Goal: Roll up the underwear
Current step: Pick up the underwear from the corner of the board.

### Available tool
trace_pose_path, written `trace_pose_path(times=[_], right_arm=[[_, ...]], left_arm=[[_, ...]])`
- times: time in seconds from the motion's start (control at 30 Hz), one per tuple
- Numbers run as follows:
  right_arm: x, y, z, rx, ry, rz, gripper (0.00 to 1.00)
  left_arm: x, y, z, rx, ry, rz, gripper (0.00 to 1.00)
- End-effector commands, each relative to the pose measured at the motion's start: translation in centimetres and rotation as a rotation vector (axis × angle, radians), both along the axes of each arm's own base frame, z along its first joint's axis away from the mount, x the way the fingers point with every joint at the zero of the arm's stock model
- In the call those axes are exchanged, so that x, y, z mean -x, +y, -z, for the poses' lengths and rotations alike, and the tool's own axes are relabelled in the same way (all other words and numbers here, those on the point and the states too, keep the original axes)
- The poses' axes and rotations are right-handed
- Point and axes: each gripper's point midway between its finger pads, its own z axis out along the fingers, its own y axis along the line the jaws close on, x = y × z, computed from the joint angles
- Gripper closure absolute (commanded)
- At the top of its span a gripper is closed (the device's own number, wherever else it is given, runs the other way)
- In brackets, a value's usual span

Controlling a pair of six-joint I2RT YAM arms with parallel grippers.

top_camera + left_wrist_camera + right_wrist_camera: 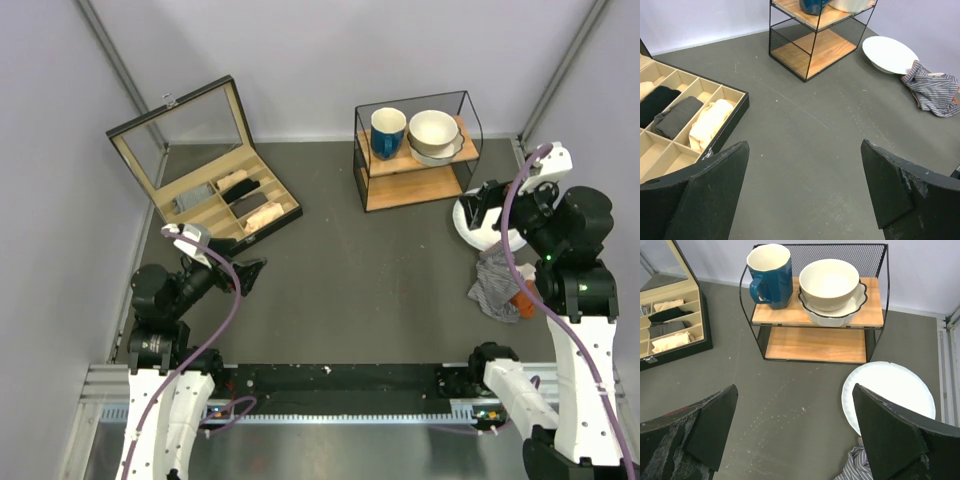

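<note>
While the left claw (805, 187) and right claw (795, 427) gape empty, the underwear (492, 288) lies crumpled at the worktop's (370, 270) right edge; flattening looks next.

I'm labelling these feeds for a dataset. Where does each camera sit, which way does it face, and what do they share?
Top external: above and behind the bases, looking down on the table; both arms, left tool and right tool show.
Left wrist: on the left arm, facing across to the underwear; its open fingers show.
Right wrist: on the right arm, facing the wire shelf; its open fingers show.
Shared: all three see the wire shelf, white plate and compartment box.
</note>
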Motion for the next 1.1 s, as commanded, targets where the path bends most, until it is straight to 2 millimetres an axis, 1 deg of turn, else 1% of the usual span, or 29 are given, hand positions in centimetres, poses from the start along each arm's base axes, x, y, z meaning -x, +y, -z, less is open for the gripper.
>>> trace_pose_path(times=[0.0,0.2,0.27,0.3,0.33,0.37,0.4,0.43,0.5,0.53,0.57,0.63,0.7,0.73,0.77,0.8,0.87,0.9,0.97,1.0,1.07], right_arm=[[-0.1,-0.2,-0.4,-0.011,-0.018,0.010,0.01],[-0.2,-0.1,0.2,-0.006,-0.004,-0.008,0.01],[-0.1,0.4,0.7,0.034,-0.008,-0.055,0.01],[-0.1,0.4,1.0,0.082,-0.016,-0.085,0.01],[0.2,1.5,2.0,0.113,0.000,-0.173,0.01],[0.5,1.8,2.8,0.159,0.011,-0.221,0.01],[0.8,1.5,4.0,0.228,0.033,-0.245,0.01],[0.2,0.1,5.1,0.257,0.064,-0.180,0.01],[-0.4,-1.5,6.7,0.322,0.115,-0.125,0.01],[-0.7,-2.8,7.8,0.364,0.155,-0.072,0.01],[-1.0,-3.4,8.9,0.387,0.198,-0.057,0.01],[-1.1,-5.3,11.0,0.452,0.274,-0.008,0.01],[-1.4,-6.9,12.8,0.482,0.335,0.009,0.01],[-1.6,-7.4,13.5,0.473,0.358,0.002,0.01],[-1.7,-9.1,14.0,0.460,0.390,0.042,0.01],[-2.3,-9.9,15.4,0.459,0.447,0.025,0.03],[-2.6,-11.4,16.9,0.463,0.514,0.027,0.06],[-3.2,-11.9,18.5,0.456,0.572,0.010,0.10],[-3.8,-12.4,19.8,0.464,0.619,-0.001,0.14],[-4.5,-12.7,20.6,0.456,0.649,-0.011,0.18],[-5.3,-12.9,21.4,0.439,0.683,-0.016,0.22]], left_arm=[[0.1,-0.1,-0.9,0.001,-0.053,0.006,0.01],[0.2,-0.2,-0.9,0.003,-0.054,0.010,0.01],[0.2,-0.2,-0.9,0.004,-0.053,0.012,0.01],[0.2,-0.2,-0.9,0.007,-0.054,0.012,0.01],[0.2,-0.2,-0.9,0.009,-0.051,0.010,0.01],[0.3,-0.2,-1.1,0.012,-0.055,0.010,0.01],[0.4,-0.2,-1.1,0.020,-0.050,0.009,0.01],[0.5,-0.4,-1.0,0.022,-0.049,0.016,0.01],[0.5,-0.5,-0.8,0.025,-0.046,0.022,0.01],[0.5,-0.6,-0.8,0.026,-0.047,0.024,0.01],[0.4,-0.6,-0.6,0.029,-0.035,0.024,0.01],[0.3,-0.7,-0.3,0.032,-0.019,0.027,0.01],[0.2,-0.9,0.0,0.035,-0.005,0.036,0.01],[0.1,-0.9,0.0,0.034,-0.006,0.039,0.01],[0.1,-1.1,0.1,0.038,0.004,0.046,0.01],[0.1,-1.1,0.2,0.039,0.010,0.048,0.01],[-0.1,-1.1,0.4,0.040,0.019,0.050,0.01],[-0.1,-1.2,0.4,0.040,0.020,0.050,0.01],[-0.2,-1.2,0.6,0.040,0.029,0.052,0.01],[-0.3,-1.2,0.6,0.040,0.033,0.053,0.01],[-0.4,-1.3,0.8,0.041,0.043,0.055,0.01]])
